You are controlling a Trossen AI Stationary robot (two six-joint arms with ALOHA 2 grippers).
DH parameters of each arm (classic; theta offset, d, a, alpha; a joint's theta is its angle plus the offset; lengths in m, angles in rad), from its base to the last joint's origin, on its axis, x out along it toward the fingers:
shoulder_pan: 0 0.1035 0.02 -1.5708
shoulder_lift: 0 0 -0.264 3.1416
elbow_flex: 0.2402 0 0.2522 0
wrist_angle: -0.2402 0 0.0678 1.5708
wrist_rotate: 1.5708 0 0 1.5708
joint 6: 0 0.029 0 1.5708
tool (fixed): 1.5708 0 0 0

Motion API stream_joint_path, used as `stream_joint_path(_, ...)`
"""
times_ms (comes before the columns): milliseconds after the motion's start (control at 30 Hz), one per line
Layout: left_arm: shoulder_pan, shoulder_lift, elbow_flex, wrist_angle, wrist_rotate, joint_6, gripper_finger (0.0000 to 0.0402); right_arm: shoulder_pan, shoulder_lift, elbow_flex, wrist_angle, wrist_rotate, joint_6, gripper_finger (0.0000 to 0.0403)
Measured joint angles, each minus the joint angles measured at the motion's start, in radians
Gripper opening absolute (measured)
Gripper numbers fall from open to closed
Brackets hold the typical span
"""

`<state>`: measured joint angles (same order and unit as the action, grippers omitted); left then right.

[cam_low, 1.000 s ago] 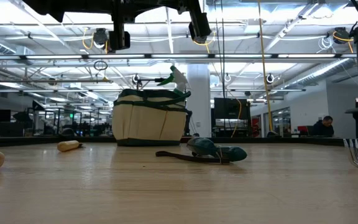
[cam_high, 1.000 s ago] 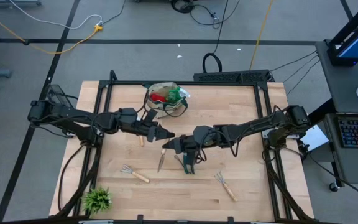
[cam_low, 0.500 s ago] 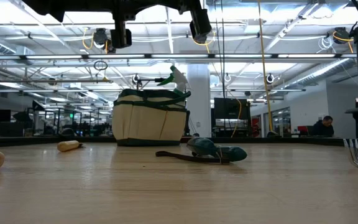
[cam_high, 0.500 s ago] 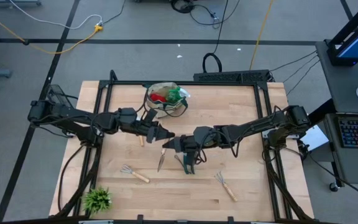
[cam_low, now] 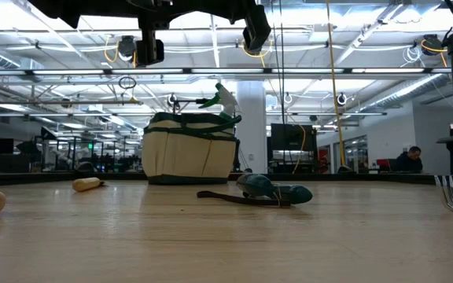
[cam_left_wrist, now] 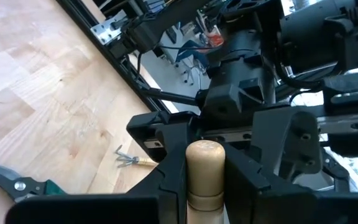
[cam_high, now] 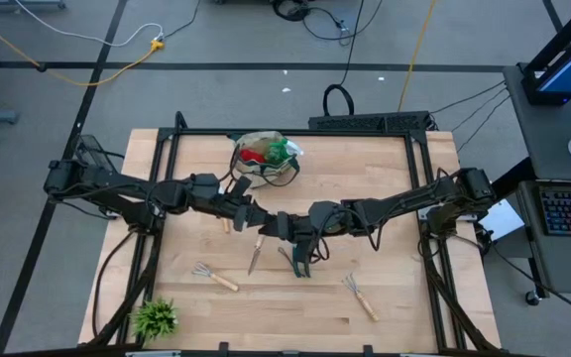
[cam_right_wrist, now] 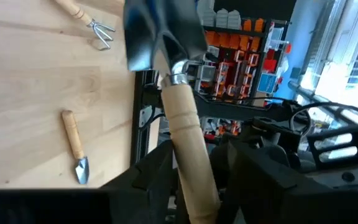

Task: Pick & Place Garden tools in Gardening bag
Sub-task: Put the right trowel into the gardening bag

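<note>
Two dark arms meet over the middle of the pale wooden counter (cam_high: 395, 198) in the high view. The left end effector (cam_high: 253, 216) and the right end effector (cam_high: 274, 226) sit just beside each other, each arm stretched in from its own side. A wooden-handled metal trowel (cam_high: 254, 256) shows just below them, blade toward the lower edge. The round beige canvas bag with dark green trim (cam_high: 261, 159) stands at upper centre, with a red glove (cam_high: 254, 154) and a green spray bottle (cam_high: 284, 151) in it. Dark pruning shears (cam_high: 300, 260) lie under the right arm. A second wooden-handled trowel (cam_high: 224, 224) lies under the left arm. One hand rake (cam_high: 213, 276) lies at lower left, another hand rake (cam_high: 359, 296) at lower right, and a small leafy green plant (cam_high: 155, 317) sits in the lower left corner.

The low view shows the bag (cam_low: 189, 157) at centre rear and the shears (cam_low: 266, 191) flat in front of it. No trowel lies between them. A seated person (cam_low: 409, 159) is far off at right.

In the left wrist view, the left end effector (cam_left_wrist: 207, 180) is clamped on the trowel's rounded handle end (cam_left_wrist: 205, 168). The shears (cam_left_wrist: 11, 183) and a rake (cam_left_wrist: 128, 158) lie beyond.

In the right wrist view, the right end effector (cam_right_wrist: 194, 180) has its fingers apart around the same handle (cam_right_wrist: 182, 137), with a gap on one side. The second trowel (cam_right_wrist: 75, 144) lies on the counter at left.
</note>
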<state>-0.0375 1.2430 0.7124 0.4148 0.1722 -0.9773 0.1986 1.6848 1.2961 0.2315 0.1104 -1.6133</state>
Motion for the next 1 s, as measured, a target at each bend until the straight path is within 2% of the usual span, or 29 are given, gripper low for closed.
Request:
stream_joint_path(233,0.033,0.0,0.0,-0.046,0.003,0.005,0.0069,0.001,0.0,0.0,-0.029,0.028,0.027,0.0165)
stream_joint_path(433,0.064,0.001,-0.001,-0.11,0.01,0.01,0.0069,0.03,-0.002,0.0,-0.079,0.183,0.103,0.0164)
stream_joint_path(567,0.088,0.001,-0.002,-0.145,0.011,0.009,0.0069,0.042,-0.002,-0.004,-0.095,0.247,0.183,0.0161)
stream_joint_path(700,0.11,0.001,-0.002,-0.152,0.011,0.023,0.0069,0.043,-0.01,-0.039,-0.102,0.293,0.235,0.0162)
stream_joint_path(833,0.128,-0.016,-0.002,-0.149,0.009,0.034,0.0069,0.042,-0.014,-0.08,-0.098,0.385,0.295,0.0161)
stream_joint_path(1000,0.143,-0.058,-0.002,-0.146,-0.04,0.072,0.0069,0.029,-0.014,-0.137,-0.102,0.477,0.402,0.0156)
